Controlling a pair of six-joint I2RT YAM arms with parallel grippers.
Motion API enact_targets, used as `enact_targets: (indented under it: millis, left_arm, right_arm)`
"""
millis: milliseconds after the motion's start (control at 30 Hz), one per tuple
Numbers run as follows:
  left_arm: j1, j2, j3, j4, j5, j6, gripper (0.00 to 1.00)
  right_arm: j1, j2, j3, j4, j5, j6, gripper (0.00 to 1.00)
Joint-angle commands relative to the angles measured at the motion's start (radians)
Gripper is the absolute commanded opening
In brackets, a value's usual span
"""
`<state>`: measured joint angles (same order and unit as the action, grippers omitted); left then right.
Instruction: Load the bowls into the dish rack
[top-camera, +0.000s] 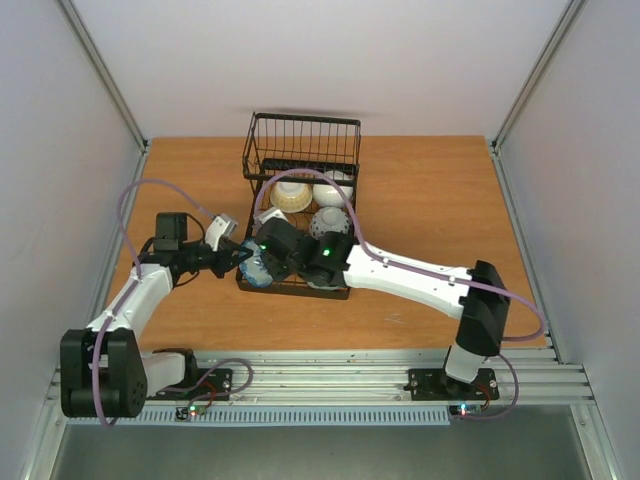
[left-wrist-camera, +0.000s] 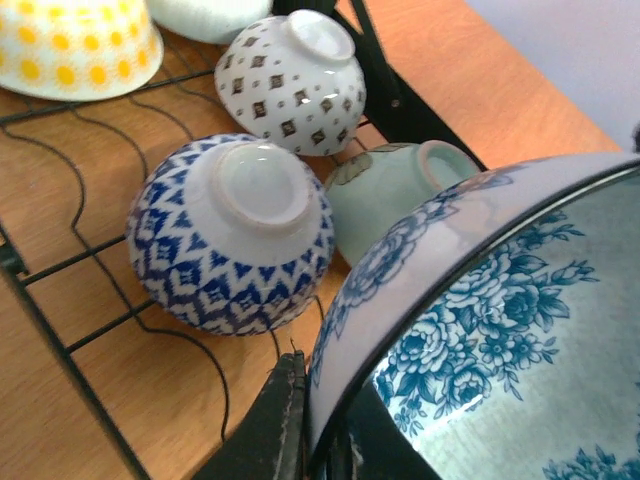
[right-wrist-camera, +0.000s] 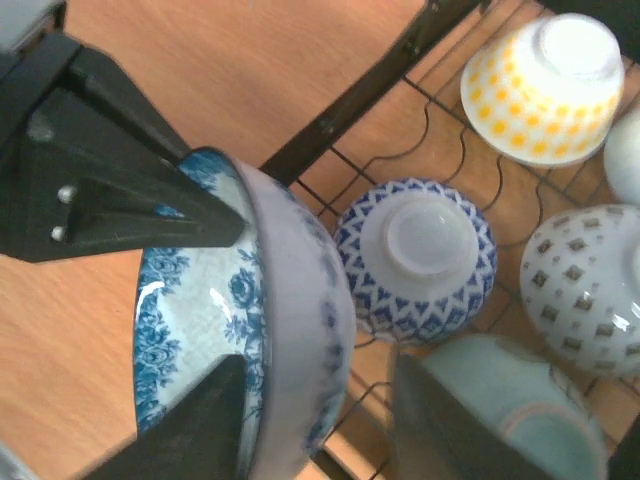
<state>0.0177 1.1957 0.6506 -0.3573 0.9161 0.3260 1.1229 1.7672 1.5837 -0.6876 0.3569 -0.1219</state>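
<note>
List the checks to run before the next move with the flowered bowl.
1. Hold of the left claw on the flowered bowl: ok, it pinches the rim.
2. Hold of the right claw on that bowl: not ok, it straddles the rim with jaws apart.
3. Free wires in the rack beside the blue zigzag bowl: ok.
4. Gap between the flowered bowl and the green bowl: cannot tell, they overlap in view.
5. Blue zigzag bowl resting upside down on the wires: ok.
</note>
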Motion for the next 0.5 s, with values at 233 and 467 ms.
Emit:
enact_targets:
  millis: [233, 467]
  left_arm:
    - [-0.013, -0.022, -0.002, 0.019, 0.179, 0.119, 0.01]
    - [-0.013, -0.013, 0.008, -0.014, 0.204, 0.153, 0.0]
  right_arm:
    - [-0.069, -0.334, -0.36, 0.305, -0.316, 0.001, 0.91]
    - [-0.13, -0.362, -0.477, 0.459, -0.567, 0.075, 0.99]
